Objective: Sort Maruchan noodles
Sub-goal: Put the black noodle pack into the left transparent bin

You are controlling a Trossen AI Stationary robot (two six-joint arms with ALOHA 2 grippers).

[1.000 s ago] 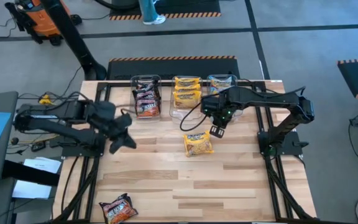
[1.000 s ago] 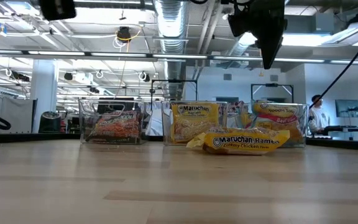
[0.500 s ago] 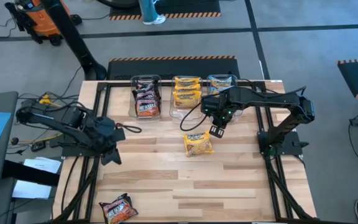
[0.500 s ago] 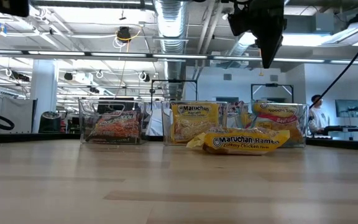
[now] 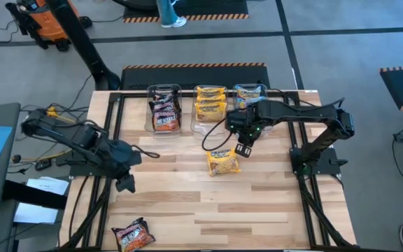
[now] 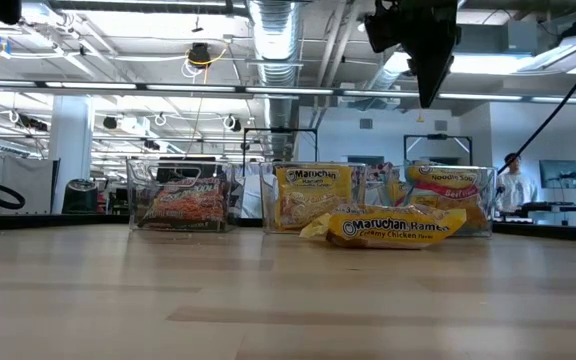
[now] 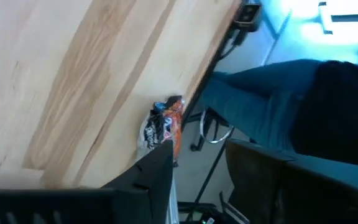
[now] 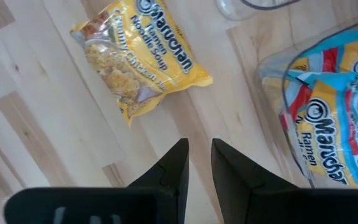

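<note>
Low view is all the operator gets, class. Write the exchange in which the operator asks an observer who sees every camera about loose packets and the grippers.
Operator: I see one yellow packet in front of the tubs. Are there any others loose?
Observer: Yes. A dark packet lies alone at the table corner on the left arm's side, farthest from the tubs.
Operator: Is the right gripper holding anything?
Observer: No. The right gripper is empty, its fingers slightly apart. It is above bare wood between the yellow packet and the tub of blue packets.
Operator: And the left gripper?
Observer: The left gripper is over the table's left side, and its camera faces the dark packet.
</note>
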